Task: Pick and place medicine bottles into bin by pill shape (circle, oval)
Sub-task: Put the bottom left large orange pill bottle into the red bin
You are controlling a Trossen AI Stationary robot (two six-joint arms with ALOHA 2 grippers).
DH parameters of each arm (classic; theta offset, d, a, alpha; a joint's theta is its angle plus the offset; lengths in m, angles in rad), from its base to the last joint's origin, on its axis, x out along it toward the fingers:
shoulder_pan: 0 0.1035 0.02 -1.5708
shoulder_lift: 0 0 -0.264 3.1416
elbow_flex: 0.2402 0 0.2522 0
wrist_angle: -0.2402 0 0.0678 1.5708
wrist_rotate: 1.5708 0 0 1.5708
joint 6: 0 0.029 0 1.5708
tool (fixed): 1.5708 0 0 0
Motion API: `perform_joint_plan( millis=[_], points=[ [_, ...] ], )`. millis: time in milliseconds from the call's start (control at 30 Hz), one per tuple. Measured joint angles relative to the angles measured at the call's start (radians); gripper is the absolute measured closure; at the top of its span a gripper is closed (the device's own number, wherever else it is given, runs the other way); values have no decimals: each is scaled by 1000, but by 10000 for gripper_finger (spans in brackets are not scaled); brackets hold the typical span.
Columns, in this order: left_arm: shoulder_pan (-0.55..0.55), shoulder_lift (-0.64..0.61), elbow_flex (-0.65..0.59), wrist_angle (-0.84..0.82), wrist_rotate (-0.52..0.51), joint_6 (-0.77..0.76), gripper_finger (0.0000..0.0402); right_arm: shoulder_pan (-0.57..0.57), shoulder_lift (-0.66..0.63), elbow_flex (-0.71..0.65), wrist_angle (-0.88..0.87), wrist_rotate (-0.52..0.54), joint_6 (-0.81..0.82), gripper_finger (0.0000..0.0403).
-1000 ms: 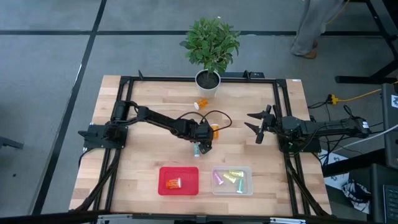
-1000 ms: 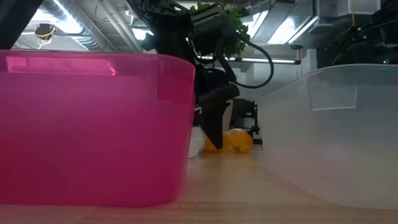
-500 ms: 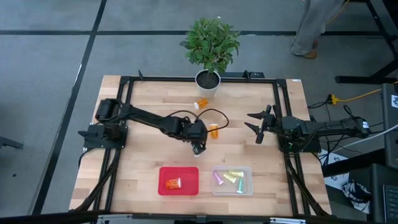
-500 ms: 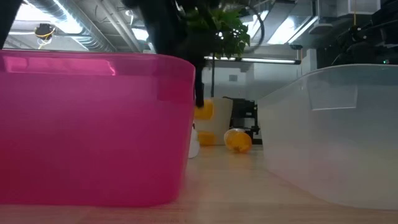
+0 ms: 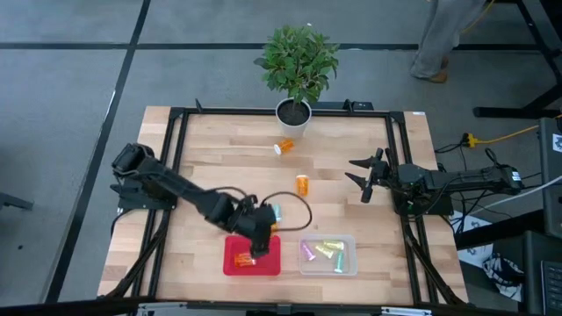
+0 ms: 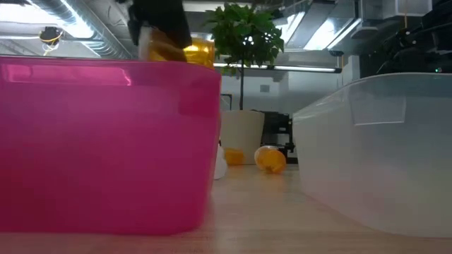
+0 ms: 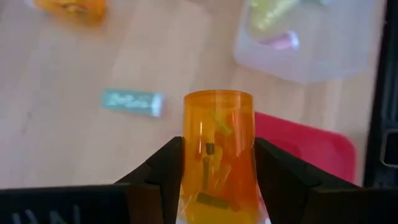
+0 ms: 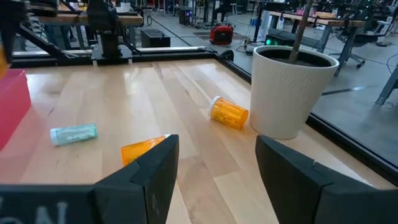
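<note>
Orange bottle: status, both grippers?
Left gripper shut on orange bottle, above the red bin. Right gripper open, idle at table's right. Teal bottle lies loose near the bin; nothing blocking.

Translucent orange cylindrical plastic bottle point(image 7: 217, 149); pale teal cylindrical bottle point(image 7: 132, 101); opaque pink plastic bin point(image 5: 231, 243); clear plastic bin point(image 5: 349, 240); light striped wooden table point(image 5: 211, 140).

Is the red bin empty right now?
No. One orange bottle already lies inside the red bin; the left end effector holds another above it.
</note>
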State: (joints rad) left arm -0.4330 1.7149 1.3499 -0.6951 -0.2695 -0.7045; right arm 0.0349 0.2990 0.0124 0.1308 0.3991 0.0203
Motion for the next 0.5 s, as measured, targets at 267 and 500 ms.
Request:
perform_joint_plan(
  millis=[267,500],
  points=[
    [-90,6,0,3,7,136,239,0,-1,0,-1,0,-2,188],
    [-100,6,0,31,-13,159,238,0,-1,0,-2,0,-2,188]
  ],
)
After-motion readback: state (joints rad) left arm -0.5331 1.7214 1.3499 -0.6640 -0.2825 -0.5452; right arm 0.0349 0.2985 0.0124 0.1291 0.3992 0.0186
